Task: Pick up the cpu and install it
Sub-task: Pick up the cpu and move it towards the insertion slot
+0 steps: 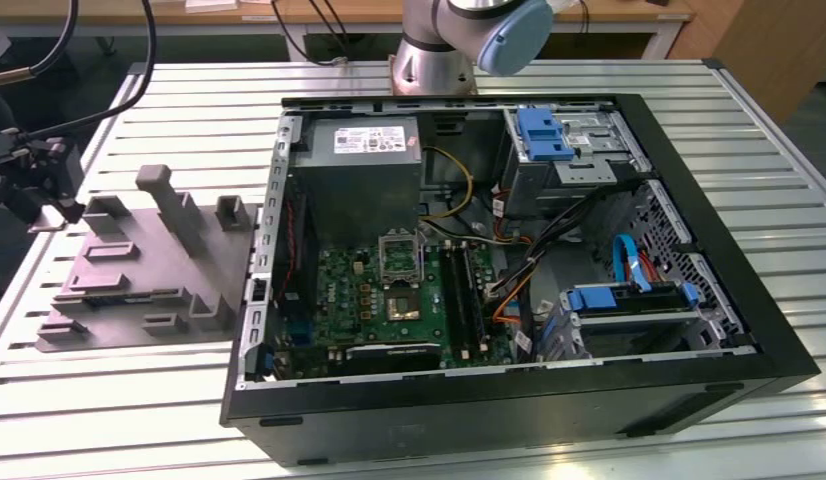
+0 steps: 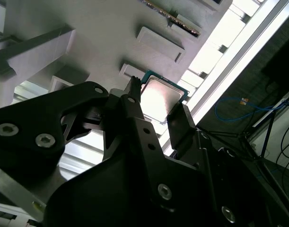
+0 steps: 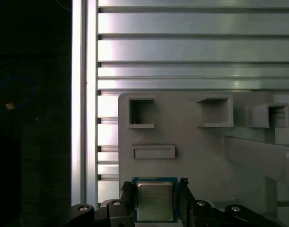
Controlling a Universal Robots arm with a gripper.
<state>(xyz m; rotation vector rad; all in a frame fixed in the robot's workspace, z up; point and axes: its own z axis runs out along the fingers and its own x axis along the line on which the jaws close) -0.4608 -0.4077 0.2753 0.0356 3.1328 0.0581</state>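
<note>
The cpu (image 3: 154, 200), a small square chip with a dull silver top and a thin blue-green rim, sits between my gripper's (image 3: 156, 189) two black fingers (image 3: 184, 196) in both wrist views. The fingers press on two opposite edges of the cpu (image 2: 161, 98). In the exterior view my gripper (image 1: 42, 195) hangs at the far left, raised over the left end of the grey plastic fixture (image 1: 133, 270). The silver-framed socket (image 1: 401, 252) lies on the green motherboard inside the open computer case (image 1: 733, 270), well to the exterior view's right of the gripper.
The fixture (image 3: 191, 142) has upright blocks and square pockets below the gripper. The ribbed metal table (image 1: 120, 400) ends just beyond the fixture. Inside the case are a power supply (image 1: 362, 170), cables and blue drive brackets (image 1: 544, 135). The arm's base (image 1: 433, 60) stands behind the case.
</note>
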